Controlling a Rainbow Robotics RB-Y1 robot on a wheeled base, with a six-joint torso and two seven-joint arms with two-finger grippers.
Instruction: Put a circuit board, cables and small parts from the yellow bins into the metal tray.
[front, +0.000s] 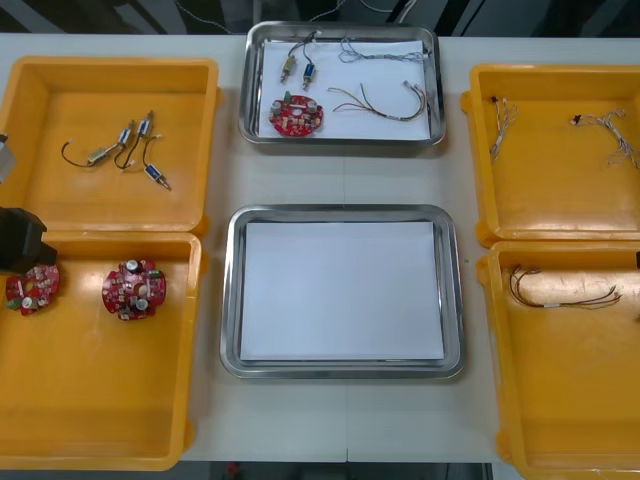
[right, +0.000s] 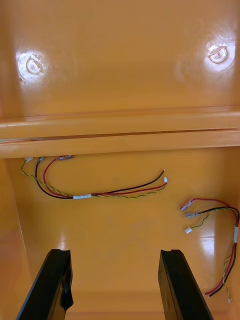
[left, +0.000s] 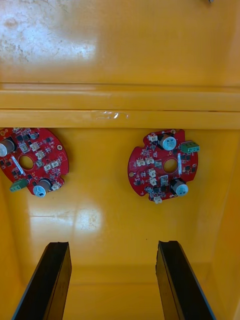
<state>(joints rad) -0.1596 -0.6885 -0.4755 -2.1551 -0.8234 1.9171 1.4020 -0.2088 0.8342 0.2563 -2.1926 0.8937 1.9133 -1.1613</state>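
Note:
Two round red circuit boards (front: 31, 288) (front: 133, 289) lie in the near left yellow bin (front: 100, 390). My left gripper (left: 112, 245) hangs open over that bin, both boards (left: 32, 161) (left: 163, 165) a little ahead of its fingertips; it shows at the table's left edge (front: 20, 240). My right gripper (right: 115, 252) hangs open over the near right yellow bin (front: 570, 390), with two red, yellow and black cables (right: 95, 187) (right: 220, 235) ahead of it. The near metal tray (front: 232, 300), white inside, lies between the bins with nothing in it.
A second metal tray (front: 250, 80) at the far middle holds a red board (front: 296, 114), small metal parts (front: 298, 68) and cables (front: 385, 100). The far left bin holds small metal parts (front: 125, 150). Twisted blue and white cables (front: 610, 135) lie in the far right bin.

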